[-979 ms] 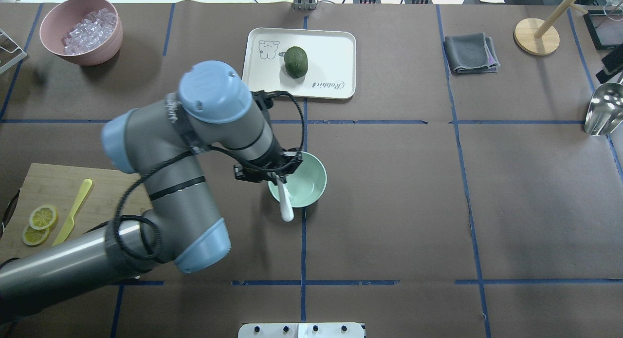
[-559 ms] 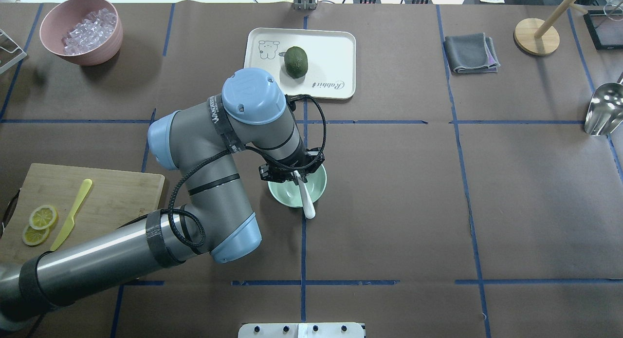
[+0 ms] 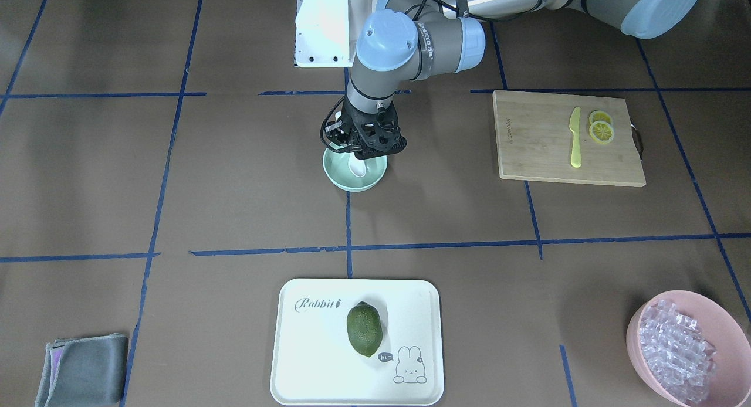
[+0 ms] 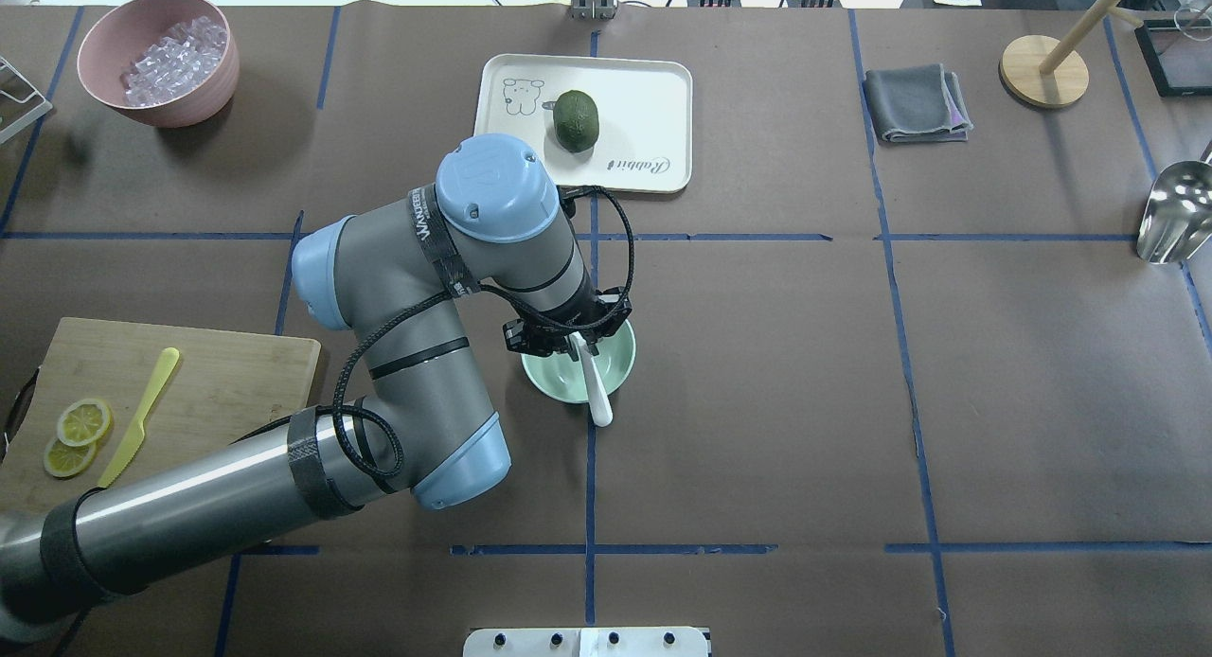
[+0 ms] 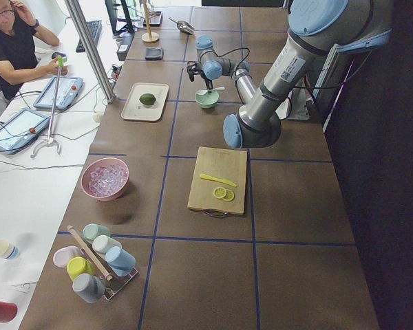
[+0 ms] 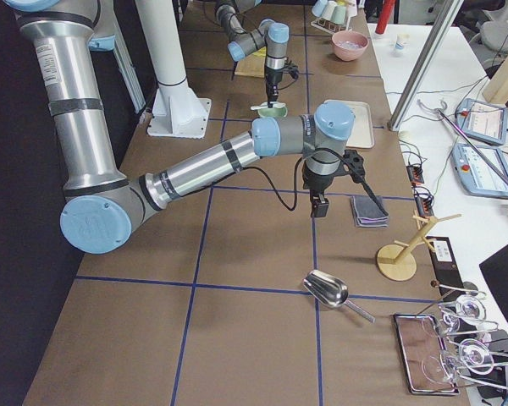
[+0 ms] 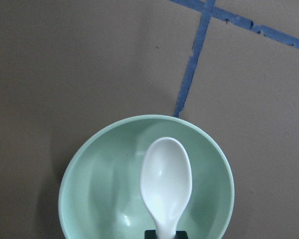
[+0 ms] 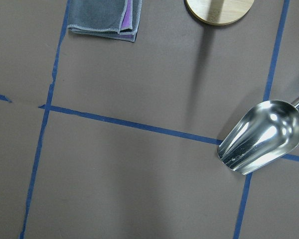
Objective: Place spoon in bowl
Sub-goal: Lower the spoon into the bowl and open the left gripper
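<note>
My left gripper (image 4: 574, 339) is shut on the white spoon (image 4: 597, 399) and holds it just above the pale mint-green bowl (image 4: 617, 356) near the table's middle. In the left wrist view the spoon's oval head (image 7: 166, 181) hangs over the bowl's inside (image 7: 102, 191), gripped by the handle at the bottom edge. In the front view the gripper (image 3: 361, 153) covers the bowl's far side (image 3: 352, 184); the spoon head (image 3: 357, 167) shows inside it. My right gripper (image 6: 315, 205) shows only in the exterior right view, empty above the table, so I cannot tell whether it is open or shut.
A white tray (image 4: 649, 89) with a green fruit (image 4: 576, 119) lies behind the bowl. A cutting board (image 4: 227, 373) with a yellow-green knife (image 4: 142, 411) and lemon slices (image 4: 76, 435) is at left. A pink bowl (image 4: 156, 103), grey cloth (image 4: 917, 103) and metal scoop (image 4: 1174, 212) are farther off.
My left arm swung right with the spoon, bringing it from the bowl's left rim to over the bowl's middle. Since 0.6 s ago it has hardly moved.
</note>
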Controlling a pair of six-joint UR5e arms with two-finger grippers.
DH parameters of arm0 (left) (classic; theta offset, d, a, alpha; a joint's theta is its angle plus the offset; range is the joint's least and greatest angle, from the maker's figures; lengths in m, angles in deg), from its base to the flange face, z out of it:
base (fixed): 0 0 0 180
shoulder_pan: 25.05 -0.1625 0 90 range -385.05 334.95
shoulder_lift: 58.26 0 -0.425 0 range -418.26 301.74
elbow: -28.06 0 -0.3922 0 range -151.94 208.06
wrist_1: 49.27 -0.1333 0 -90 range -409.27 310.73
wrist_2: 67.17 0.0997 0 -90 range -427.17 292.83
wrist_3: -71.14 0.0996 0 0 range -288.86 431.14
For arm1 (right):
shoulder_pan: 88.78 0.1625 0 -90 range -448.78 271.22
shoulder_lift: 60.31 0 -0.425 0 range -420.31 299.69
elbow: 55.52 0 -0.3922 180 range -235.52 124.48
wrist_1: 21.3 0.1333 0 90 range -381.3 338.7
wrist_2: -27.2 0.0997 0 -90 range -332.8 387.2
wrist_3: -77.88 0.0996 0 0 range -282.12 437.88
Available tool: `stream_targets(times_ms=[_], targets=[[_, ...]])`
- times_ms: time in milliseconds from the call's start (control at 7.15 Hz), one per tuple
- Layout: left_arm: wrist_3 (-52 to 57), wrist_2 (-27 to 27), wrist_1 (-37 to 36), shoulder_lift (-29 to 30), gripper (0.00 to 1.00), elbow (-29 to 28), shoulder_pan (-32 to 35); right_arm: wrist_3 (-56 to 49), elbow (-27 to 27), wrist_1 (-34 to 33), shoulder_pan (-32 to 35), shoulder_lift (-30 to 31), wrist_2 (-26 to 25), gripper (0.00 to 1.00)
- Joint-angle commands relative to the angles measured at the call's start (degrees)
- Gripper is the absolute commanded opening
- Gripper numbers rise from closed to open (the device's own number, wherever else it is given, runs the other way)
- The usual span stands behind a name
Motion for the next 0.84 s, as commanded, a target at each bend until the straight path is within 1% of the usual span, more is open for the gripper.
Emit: stream_targets(times_ms=[0, 420, 559, 699], targets=[[-0.1, 0.1, -0.3, -0.7, 1.0, 1.2, 0.0, 0.1, 0.0, 0.0, 0.2, 0.0, 0.1, 1.0], [0.1, 0.2, -0.6, -0.8, 1.0, 1.4, 0.0, 0.1, 0.1, 0.0, 0.1, -0.1, 0.0, 1.0], [0.7, -0.6, -1.0, -0.7, 1.0, 1.6, 0.7, 0.1, 0.2, 0.0, 0.1, 0.0, 0.0, 1.0], [2.8, -3.7, -2.8, -2.0, 1.0, 3.5, 3.2, 0.0, 0.1, 0.1, 0.1, 0.0, -0.3, 1.0]])
